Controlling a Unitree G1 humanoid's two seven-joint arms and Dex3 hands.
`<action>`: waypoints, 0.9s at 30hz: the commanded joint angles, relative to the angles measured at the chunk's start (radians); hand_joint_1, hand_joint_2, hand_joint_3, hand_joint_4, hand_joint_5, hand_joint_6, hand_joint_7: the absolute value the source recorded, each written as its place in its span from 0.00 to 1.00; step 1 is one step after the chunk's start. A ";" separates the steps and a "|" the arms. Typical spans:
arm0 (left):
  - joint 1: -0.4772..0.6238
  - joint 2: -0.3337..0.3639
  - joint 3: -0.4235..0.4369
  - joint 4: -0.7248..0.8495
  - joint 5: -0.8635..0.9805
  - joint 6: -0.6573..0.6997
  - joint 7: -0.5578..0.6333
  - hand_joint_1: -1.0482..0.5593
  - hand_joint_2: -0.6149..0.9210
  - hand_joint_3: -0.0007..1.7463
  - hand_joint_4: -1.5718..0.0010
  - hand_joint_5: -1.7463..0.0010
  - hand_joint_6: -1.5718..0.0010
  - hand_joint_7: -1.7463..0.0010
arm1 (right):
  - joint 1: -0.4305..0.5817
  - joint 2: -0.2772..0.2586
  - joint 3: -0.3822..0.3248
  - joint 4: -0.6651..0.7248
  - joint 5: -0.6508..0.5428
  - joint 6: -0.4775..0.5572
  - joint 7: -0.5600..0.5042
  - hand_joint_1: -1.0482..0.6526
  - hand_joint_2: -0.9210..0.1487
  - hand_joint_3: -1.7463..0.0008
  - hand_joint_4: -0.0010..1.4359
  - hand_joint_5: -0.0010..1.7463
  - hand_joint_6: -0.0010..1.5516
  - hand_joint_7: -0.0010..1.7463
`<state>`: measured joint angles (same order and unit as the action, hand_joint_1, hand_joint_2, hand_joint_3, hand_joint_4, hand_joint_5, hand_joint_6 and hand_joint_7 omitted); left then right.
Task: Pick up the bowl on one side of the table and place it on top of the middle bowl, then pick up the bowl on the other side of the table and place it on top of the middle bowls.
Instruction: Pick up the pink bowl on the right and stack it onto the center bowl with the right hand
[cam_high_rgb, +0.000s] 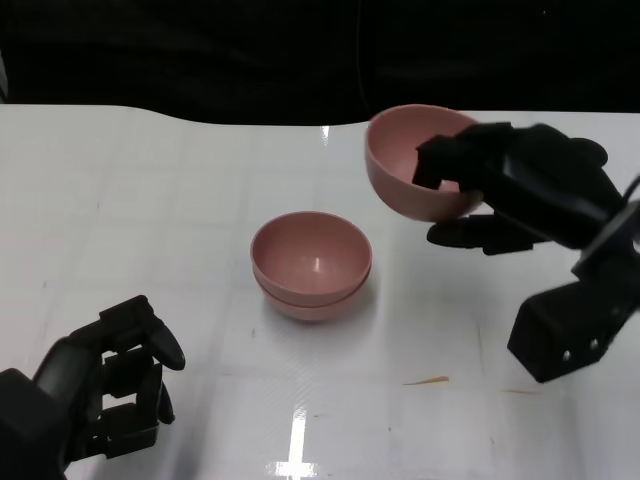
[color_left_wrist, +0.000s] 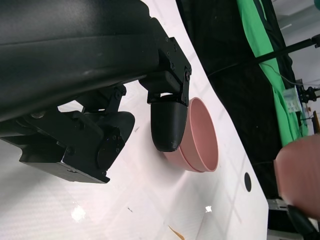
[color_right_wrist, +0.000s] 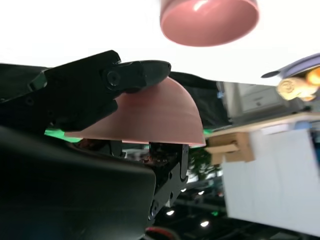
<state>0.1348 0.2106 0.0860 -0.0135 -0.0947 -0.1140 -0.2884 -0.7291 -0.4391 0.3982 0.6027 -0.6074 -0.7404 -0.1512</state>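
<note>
Bowl (cam_high_rgb: 412, 160) number three hangs tilted in the right hand (cam_high_rgb: 520, 190), fingers clamped over its rim, up and to the robot's right of the stacked middle bowls (cam_high_rgb: 311, 265) (already two deep); left hand (cam_high_rgb: 105, 385) curled, empty.

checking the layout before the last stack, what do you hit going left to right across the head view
left hand → stacked middle bowls → held bowl → right hand, which holds that bowl above the table
</note>
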 joint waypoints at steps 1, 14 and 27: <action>-0.005 0.002 -0.001 0.012 0.005 -0.017 0.006 0.75 0.83 0.68 0.54 0.00 0.65 0.00 | -0.060 0.032 0.005 0.010 0.036 -0.038 0.070 0.45 0.20 0.57 0.61 1.00 0.47 0.92; 0.008 -0.008 -0.021 -0.007 0.038 -0.020 0.027 0.74 0.82 0.68 0.56 0.00 0.67 0.00 | -0.146 0.194 0.058 0.148 0.013 -0.094 0.140 0.45 0.32 0.48 0.62 1.00 0.43 1.00; 0.027 -0.020 -0.021 -0.045 0.042 0.012 0.032 0.73 0.84 0.66 0.54 0.00 0.65 0.00 | -0.160 0.287 0.105 0.366 -0.062 -0.126 0.020 0.44 0.17 0.61 0.61 1.00 0.39 1.00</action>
<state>0.1478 0.1827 0.0607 -0.0477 -0.0552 -0.0998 -0.2691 -0.8597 -0.1564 0.5063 0.9495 -0.6791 -0.8621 -0.1182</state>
